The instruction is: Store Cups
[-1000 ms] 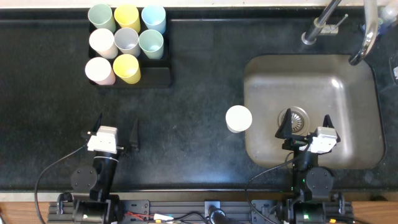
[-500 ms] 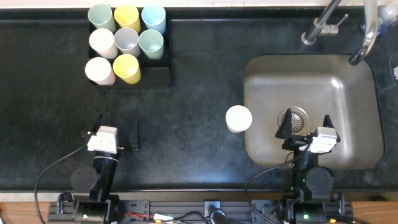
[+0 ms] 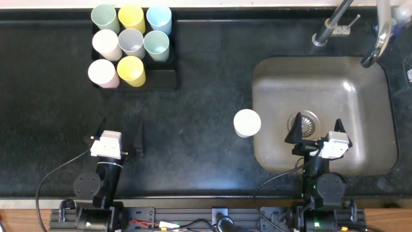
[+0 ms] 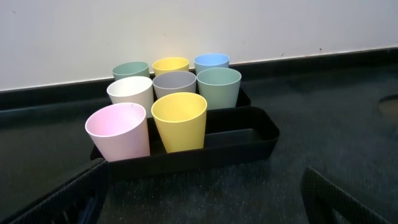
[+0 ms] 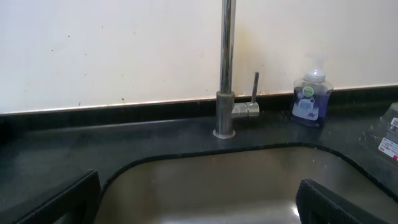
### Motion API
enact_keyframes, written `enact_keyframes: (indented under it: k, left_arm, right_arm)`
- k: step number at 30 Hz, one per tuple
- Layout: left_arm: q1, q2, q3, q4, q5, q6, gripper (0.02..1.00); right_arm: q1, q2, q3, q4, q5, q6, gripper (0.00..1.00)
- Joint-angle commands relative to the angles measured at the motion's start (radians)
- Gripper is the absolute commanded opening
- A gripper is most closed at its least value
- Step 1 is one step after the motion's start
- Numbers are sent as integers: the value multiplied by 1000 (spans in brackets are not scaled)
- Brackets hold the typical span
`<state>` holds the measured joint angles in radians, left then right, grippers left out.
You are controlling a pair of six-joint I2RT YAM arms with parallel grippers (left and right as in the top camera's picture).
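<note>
"Where is the loose cup?"

"The white cup (image 3: 247,122) stands on the counter, left of my right gripper (image 3: 315,131), just beside the sink (image 3: 360,77)."

"And your grippers?"

"Both are spread wide and hold nothing. The tray (image 4: 249,142) with 8 cups (image 4: 179,118) sits straight ahead of my left gripper (image 4: 199,211)."

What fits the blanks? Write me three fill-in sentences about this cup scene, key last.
The tray holds ___ cups. The lone cup beside the sink is ___. In the tray's two-cup row, the pink cup stands beside a ___ one.
Missing: eight, white, yellow.
</note>
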<state>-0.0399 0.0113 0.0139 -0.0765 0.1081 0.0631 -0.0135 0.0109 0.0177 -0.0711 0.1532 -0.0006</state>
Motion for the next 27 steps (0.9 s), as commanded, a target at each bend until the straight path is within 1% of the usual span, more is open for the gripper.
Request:
enact_keyframes:
  k: [1,4,6,7,10,11,14,16,21,23,24,27]
  left_arm:
    - [-7,-9,-6,1,-9,16,998]
    - [-7,-9,-6,1,-9,16,1000]
    - [-7,-9,-6,1,-9,16,1000]
    - [-7,-9,-6,1,-9,16,998]
    - [-7,-9,-6,1,-9,16,998]
    - [-7,-9,-6,1,-9,16,998]
    - [-7,-9,-6,1,-9,16,998]
    - [-7,-9,-6,1,-9,16,1000]
    - [-7,-9,-6,1,-9,16,998]
    - [-7,-9,-6,1,-9,16,998]
    - [-7,-9,-6,1,-9,16,998]
    - [-7,-9,-6,1,-9,16,1000]
  right_arm:
    - [-6,-7,-13,6,-6,-3,996]
    - [-6,-7,0,19,-28,5,996]
    - [-6,-3,53,6,-47,5,996]
    - [-6,14,114,-42,-64,5,998]
    - [-6,116,291,-217,-76,5,998]
    - [-6,235,420,-337,-91,5,998]
    - [3,485,656,-522,-138,5,996]
    - [35,664,832,-646,-138,4,998]
    - [161,1028,1223,-1019,-98,-12,996]
    - [232,1149,1326,-1172,-65,-78,998]
    - [269,1204,1361,-1235,-29,-130,998]
    - [359,1318,1381,-1315,60,-211,998]
